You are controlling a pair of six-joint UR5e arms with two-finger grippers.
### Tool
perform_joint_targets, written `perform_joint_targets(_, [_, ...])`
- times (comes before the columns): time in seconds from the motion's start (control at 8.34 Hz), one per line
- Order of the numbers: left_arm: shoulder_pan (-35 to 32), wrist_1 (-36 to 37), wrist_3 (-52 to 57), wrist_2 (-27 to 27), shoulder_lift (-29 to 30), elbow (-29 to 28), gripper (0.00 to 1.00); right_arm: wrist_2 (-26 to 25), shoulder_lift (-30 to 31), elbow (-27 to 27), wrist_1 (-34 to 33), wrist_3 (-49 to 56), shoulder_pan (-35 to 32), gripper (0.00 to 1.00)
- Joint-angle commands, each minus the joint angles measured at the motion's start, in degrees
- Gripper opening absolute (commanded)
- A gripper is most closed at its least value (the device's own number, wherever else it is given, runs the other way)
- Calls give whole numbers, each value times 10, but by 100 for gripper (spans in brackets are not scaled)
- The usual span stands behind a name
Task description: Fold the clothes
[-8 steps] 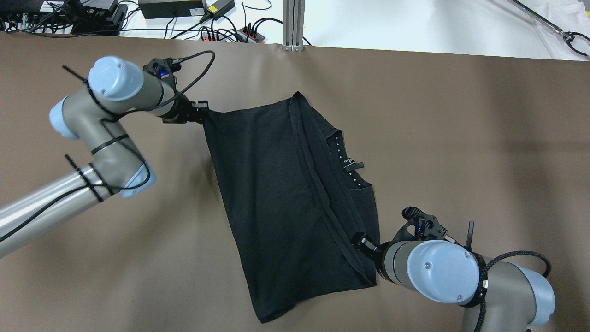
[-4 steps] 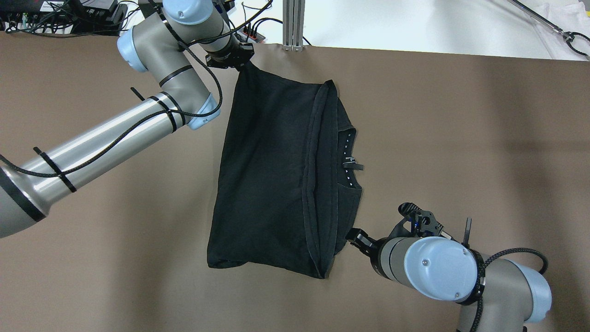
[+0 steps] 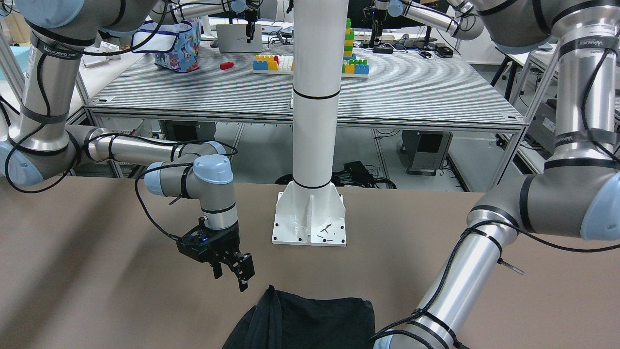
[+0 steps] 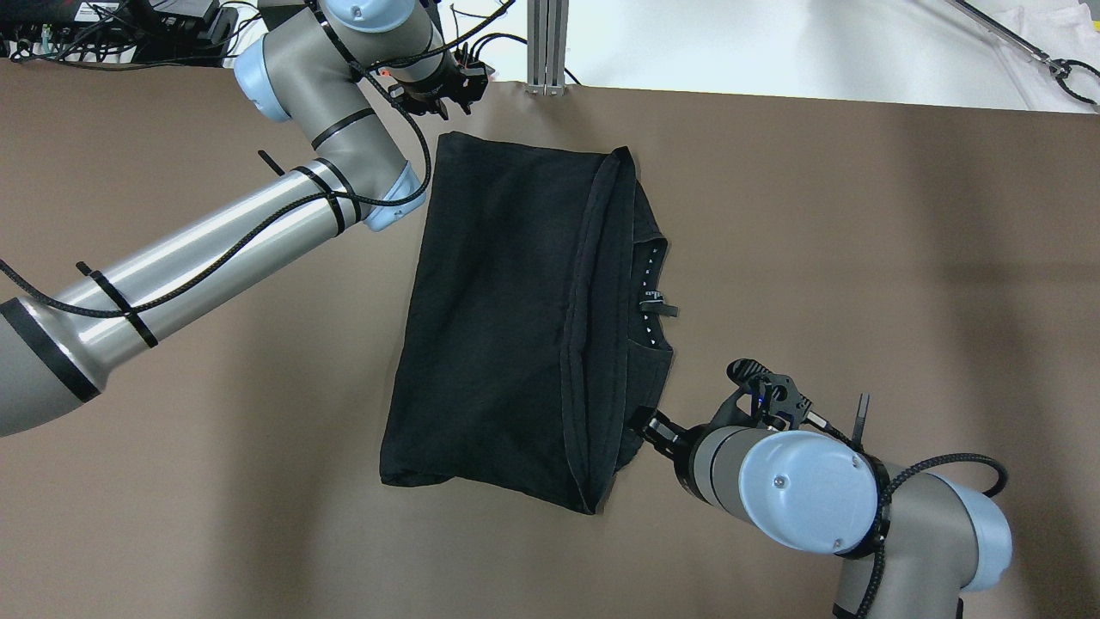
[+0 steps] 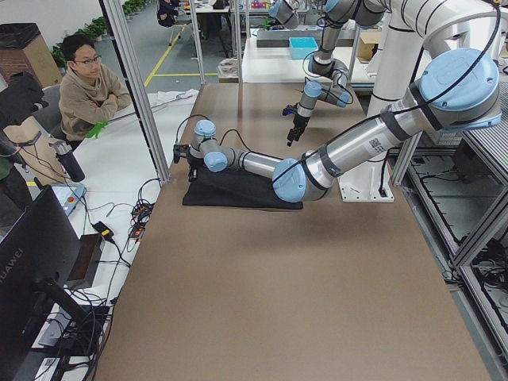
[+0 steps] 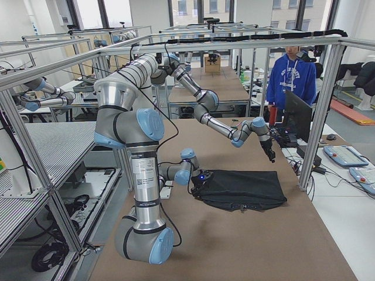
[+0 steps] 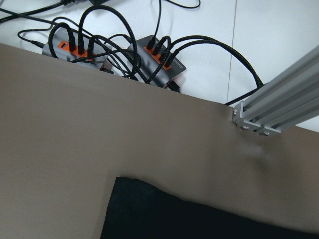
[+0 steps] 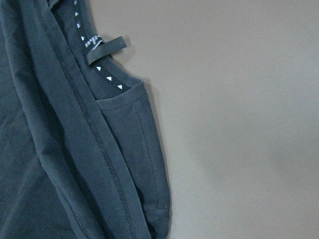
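The clothes (image 4: 507, 318) are one black garment lying folded on the brown table, with the collar and label showing at its right side (image 8: 102, 47). My left gripper (image 4: 454, 105) hovers just past the garment's far left corner (image 7: 174, 219). It looks open and holds nothing. My right gripper (image 3: 229, 282) hangs open above the table, close to the garment's near right corner (image 4: 632, 443). The space between its fingers is empty. The front-facing view catches only the garment's near part (image 3: 310, 322).
The white pillar's base plate (image 3: 310, 218) stands on my side of the table behind the garment. An aluminium post (image 4: 546, 52) and power strips with cables (image 4: 430, 60) sit at the far edge. A person (image 5: 87, 87) sits beyond that edge.
My left gripper swung the garment's corner toward the far edge, laid it flat and let go. The right gripper drew slightly in toward the garment's right side.
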State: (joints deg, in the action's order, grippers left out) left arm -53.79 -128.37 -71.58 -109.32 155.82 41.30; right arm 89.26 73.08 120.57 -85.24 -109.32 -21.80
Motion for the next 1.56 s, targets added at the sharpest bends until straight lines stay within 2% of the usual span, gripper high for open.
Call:
perform_joint_targets(0.0, [-3, 0, 27, 1, -62, 80, 100, -8, -31, -11, -5, 62, -3, 74])
perform_joint_targets(0.12, [-4, 2, 25, -3, -85, 117, 100, -8, -60, -39, -6, 173, -2, 61])
perform_joint_targets(0.24, [-4, 3, 25, -6, -96, 132, 100, -9, -105, -88, -7, 243, -1, 52])
perform_joint_targets(0.36, [-4, 5, 25, -6, -109, 148, 100, -21, -143, -135, -8, 293, 1, 52])
perform_joint_targets(0.48, [-5, 6, 25, -6, -118, 162, 100, -47, -155, -154, -10, 355, 4, 48])
perform_joint_targets(0.72, [-5, 6, 25, -5, -123, 170, 100, -51, -161, -163, -19, 416, 11, 47])
perform_joint_targets(0.84, [-5, 6, 24, -5, -126, 177, 100, -65, -185, -182, -46, 429, 13, 47])
perform_joint_targets(0.96, [-5, 7, 24, -5, -134, 188, 100, -86, -201, -198, -61, 431, 27, 48])
perform_joint_targets(1.2, [-5, 6, 22, -5, -139, 193, 100, -96, -198, -201, -69, 432, 43, 49])
perform_joint_targets(1.44, [-5, 6, 19, -4, -143, 200, 100, -130, -199, -202, -85, 432, 72, 48])
